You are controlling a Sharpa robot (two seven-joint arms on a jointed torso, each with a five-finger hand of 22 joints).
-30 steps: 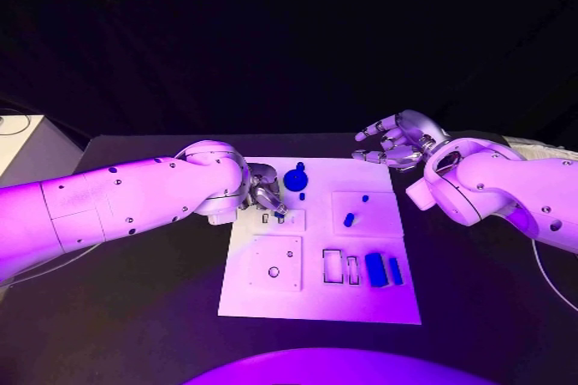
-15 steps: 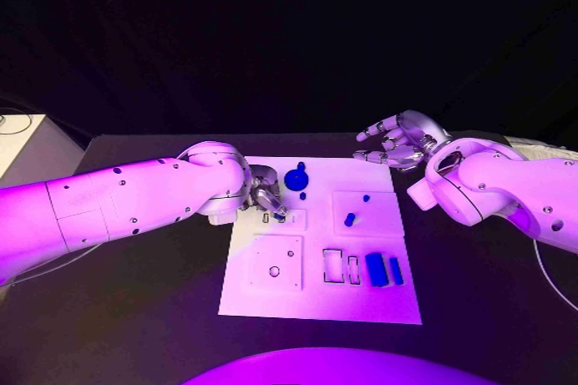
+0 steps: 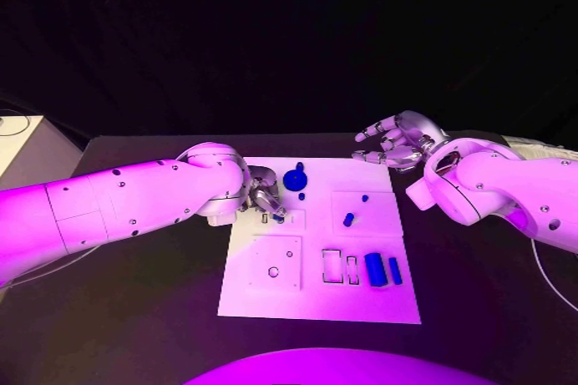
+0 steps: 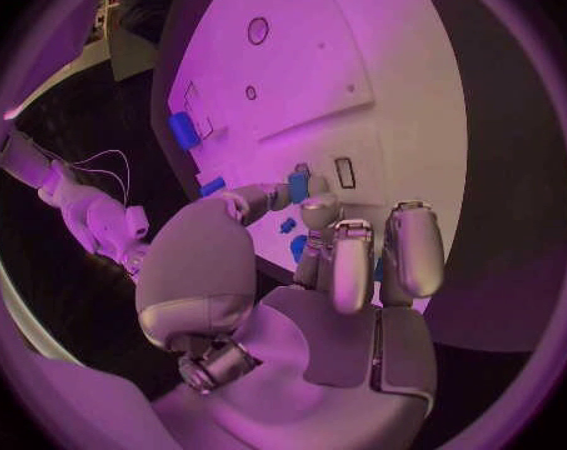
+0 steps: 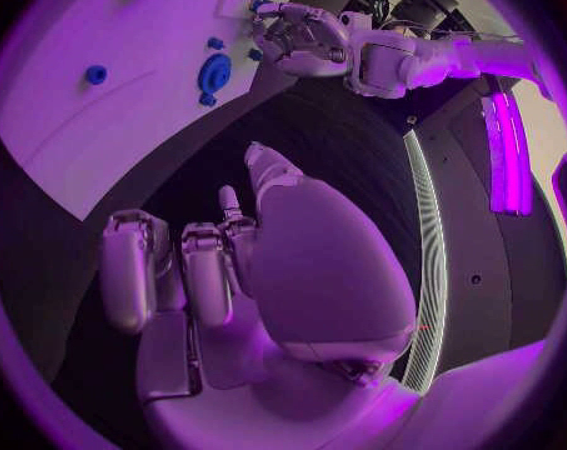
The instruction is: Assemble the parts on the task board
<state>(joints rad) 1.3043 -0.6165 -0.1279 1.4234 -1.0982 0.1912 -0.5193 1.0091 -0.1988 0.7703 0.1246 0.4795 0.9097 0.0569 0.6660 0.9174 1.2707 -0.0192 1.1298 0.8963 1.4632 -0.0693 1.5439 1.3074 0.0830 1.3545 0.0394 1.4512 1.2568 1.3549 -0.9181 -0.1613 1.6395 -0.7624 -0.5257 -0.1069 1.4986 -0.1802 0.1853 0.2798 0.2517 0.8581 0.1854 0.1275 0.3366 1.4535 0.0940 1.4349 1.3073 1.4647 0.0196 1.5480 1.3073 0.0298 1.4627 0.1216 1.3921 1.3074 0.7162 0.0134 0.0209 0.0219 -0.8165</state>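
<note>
White task board [image 3: 316,306] lies in the middle of the black table [image 3: 133,318], as I see it from the head camera. My left hand [image 3: 263,199] is down on the board's far left part, fingers curled over a small blue part [image 3: 278,219] beside two narrow slots; I cannot tell from here whether it grips the piece. A round blue part [image 3: 295,179] sits just beyond those fingers near the board's far edge. Two long blue parts [image 3: 383,270] lie side by side near the board's right edge, long axes running from near edge to far edge. A short blue peg [image 3: 348,220] stands in the raised square at the board's right. My right hand [image 3: 395,141] hovers off the board's far right corner, fingers spread, holding nothing.

From the left wrist camera, the left hand's fingertips [image 4: 318,210] close around a small blue part [image 4: 298,186] against the board [image 4: 396,90], and it looks pinched.

From the right wrist camera, the right hand [image 5: 233,260] is empty above the dark table [image 5: 146,205], with the round blue part [image 5: 214,73] on the board [image 5: 58,80] ahead
</note>
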